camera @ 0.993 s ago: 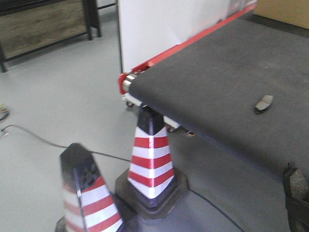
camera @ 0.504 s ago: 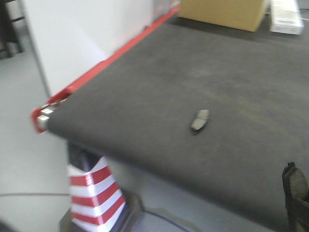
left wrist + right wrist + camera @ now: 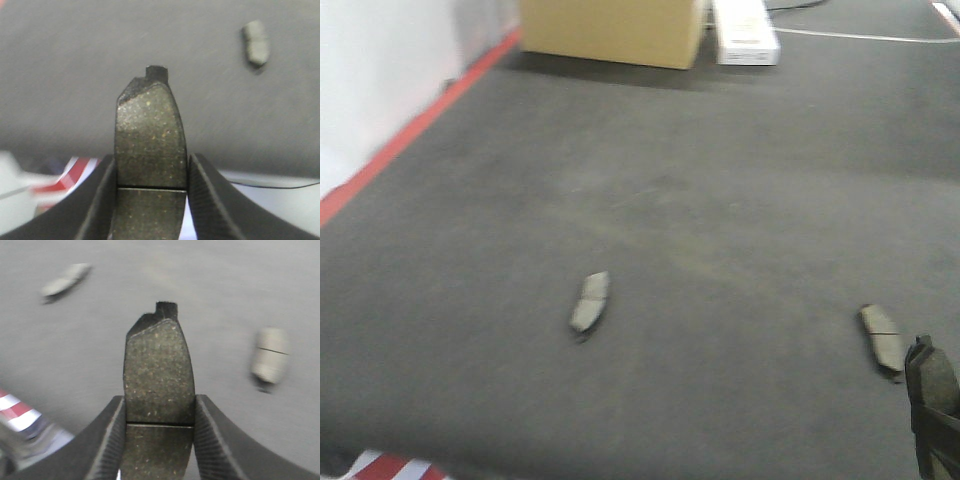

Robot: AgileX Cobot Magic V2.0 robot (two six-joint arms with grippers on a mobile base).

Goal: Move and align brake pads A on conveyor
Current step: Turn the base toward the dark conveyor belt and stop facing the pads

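Two flat, curved, light grey brake pads lie loose on the wide dark grey felt-like conveyor belt: one pad at about 7 o'clock from the middle of the front view, the other at about 4 o'clock, well apart from each other and not parallel. Two more are in hand. The left claw is clenched on a speckled dark pad with a groove across its middle, standing upright between the ribbed fingers. The right claw grips a like pad the same way.

Step in hand, as judged: carry both held pads over the belt and set them down in line with the loose ones. To do it well, each pad should be lowered until its edge nears the felt and turned to match its neighbours before release; an upright pad let go early would likely topple and lie skewed. The left wrist view shows the belt edge and a red-and-white striped cone at 8 o'clock, so that arm seems to hang close to the edge and should reach further in first.

Pose: both wrists point forward and down over the belt. A dark part, probably the right arm, shows at 5 o'clock in the front view. Views are blurred.
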